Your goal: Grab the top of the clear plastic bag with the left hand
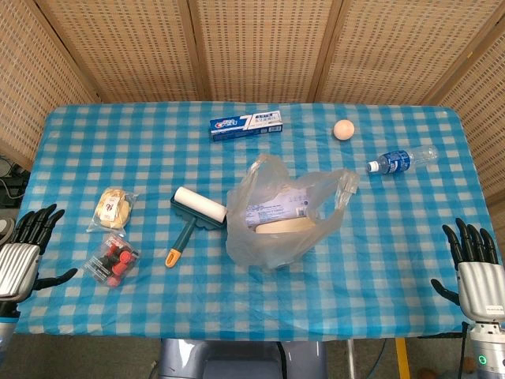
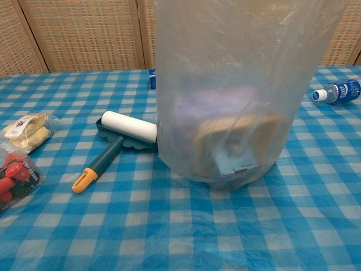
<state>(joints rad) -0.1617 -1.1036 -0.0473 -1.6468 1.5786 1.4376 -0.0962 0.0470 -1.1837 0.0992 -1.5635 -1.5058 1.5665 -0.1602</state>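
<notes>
Left hand: the left hand (image 1: 21, 254) shows only in the head view, at the table's left edge, near the front corner, with its fingers spread and nothing in them; it is well apart from the bag.
Snack packets: a clear packet of red pieces (image 1: 113, 260) lies just right of that hand, with a bread packet (image 1: 113, 208) beyond it; the chest view catches both at its left border (image 2: 15, 176), (image 2: 29, 129).
Lint roller: a lint roller (image 1: 192, 220) with a white roll, dark green frame and orange handle tip lies between the packets and the bag; in the chest view (image 2: 115, 143) its roll end lies right against the bag's left side.
Clear plastic bag: the clear plastic bag (image 1: 278, 210) stands near the middle of the blue checked tablecloth (image 1: 379, 237).
Bag from above: the head view shows the top open and slumped, handles splayed toward the rear and the right, with a printed box and a tan flat item inside.
Bag from the chest: here the bag (image 2: 237, 84) fills the centre as a tall cloudy wall, its top cut off by the frame; the contents show as dim blue and tan shapes at the bottom.
Toothpaste box: a toothpaste box (image 1: 246, 124) lies behind the bag; the chest view shows only a blue sliver of it.
Ball: a peach ball (image 1: 343, 129), seen from the head only.
Water bottle: a water bottle (image 1: 401, 160) lies on its side right of the bag, in both views (image 2: 338, 91).
Right hand: the right hand (image 1: 476, 267), head view only, at the right front edge, fingers spread and holding nothing.
</notes>
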